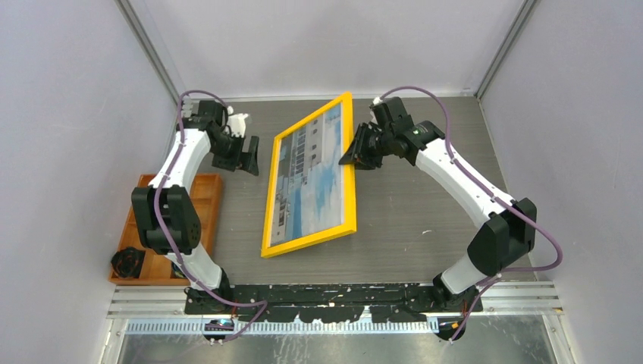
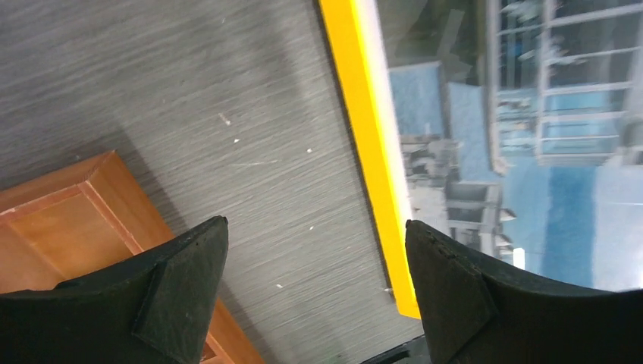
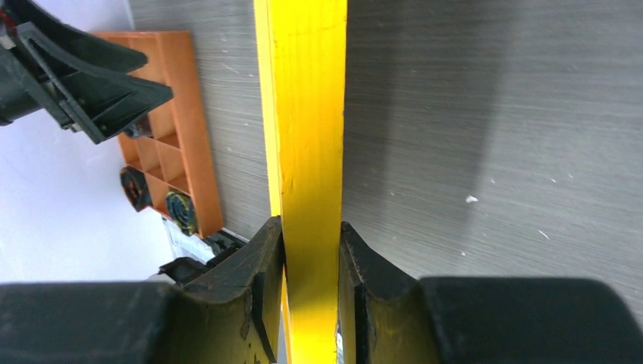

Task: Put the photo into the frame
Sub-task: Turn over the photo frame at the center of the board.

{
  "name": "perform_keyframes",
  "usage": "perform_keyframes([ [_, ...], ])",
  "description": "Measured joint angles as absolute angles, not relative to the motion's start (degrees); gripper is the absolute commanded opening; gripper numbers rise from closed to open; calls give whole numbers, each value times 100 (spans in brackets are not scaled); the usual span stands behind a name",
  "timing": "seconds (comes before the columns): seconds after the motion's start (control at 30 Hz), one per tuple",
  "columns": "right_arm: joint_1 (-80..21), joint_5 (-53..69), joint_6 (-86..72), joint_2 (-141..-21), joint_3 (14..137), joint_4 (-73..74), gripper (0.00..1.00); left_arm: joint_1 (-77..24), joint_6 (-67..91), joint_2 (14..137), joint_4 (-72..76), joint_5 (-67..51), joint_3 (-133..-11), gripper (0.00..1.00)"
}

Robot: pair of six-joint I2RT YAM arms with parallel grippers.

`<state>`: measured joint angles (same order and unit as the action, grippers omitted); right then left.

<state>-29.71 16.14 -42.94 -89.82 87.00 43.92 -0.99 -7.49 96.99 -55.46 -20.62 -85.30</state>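
The yellow frame point(image 1: 310, 180) stands tilted in mid-table, its front facing the camera. The photo point(image 1: 318, 171) of a white building and blue sky shows behind its pane. My right gripper point(image 1: 353, 149) is shut on the frame's right edge point(image 3: 309, 152) and holds that side raised. In the right wrist view the yellow edge runs up from between my fingers point(image 3: 265, 265). My left gripper point(image 1: 247, 156) is open and empty, just left of the frame. In the left wrist view the frame's yellow border point(image 2: 364, 136) and the photo point(image 2: 531, 152) lie to the right of the gripper point(image 2: 315, 284).
An orange compartment tray point(image 1: 203, 199) sits at the table's left edge, with a dark coiled item point(image 1: 127, 262) at its near end. It shows in the left wrist view point(image 2: 68, 220) and the right wrist view point(image 3: 178, 121). Grey walls close in both sides.
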Motion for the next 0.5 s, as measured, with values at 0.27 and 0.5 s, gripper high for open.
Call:
perform_keyframes([
  [0.27, -2696, 1726, -4344, -8195, 6919, 3496, 6, -102, -1317, 9856, -5242, -1313, -7808, 87],
  [0.5, -2635, 1717, -4477, -7782, 5546, 2598, 5, -115, -1551, 10057, -4947, -928, -7638, 87],
])
